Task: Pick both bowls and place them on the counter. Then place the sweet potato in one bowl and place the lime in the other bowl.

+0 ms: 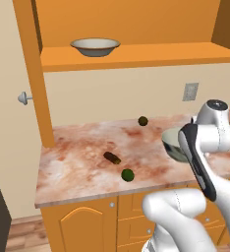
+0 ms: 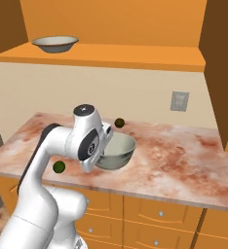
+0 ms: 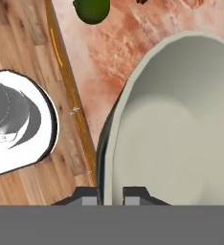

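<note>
1. Hand view: gripper [image 3: 110, 195] pinches the grey-green bowl [image 3: 181, 134] by its rim, one finger each side of the wall.
2. Right base view: that bowl [image 2: 117, 151] sits low over the counter [image 2: 184, 151], seemingly for set-down.
3. Cream bowl [image 1: 95, 47] waits on the shelf [image 1: 136, 55] at twelve o'clock; sweet potato [image 1: 112, 157] and lime [image 1: 128, 174] lie at nine o'clock from the gripped bowl.

One bowl [image 2: 117, 151] is held in the gripper above the counter [image 2: 184, 160], near its front edge. Left of it lie the lime [image 1: 128, 174] and, a bit farther back, the sweet potato [image 1: 112, 157]. A ball [image 1: 143, 120] sits far back by the wall. The other bowl [image 1: 95, 47] is up on the shelf [image 1: 146, 55], to the left.
</note>
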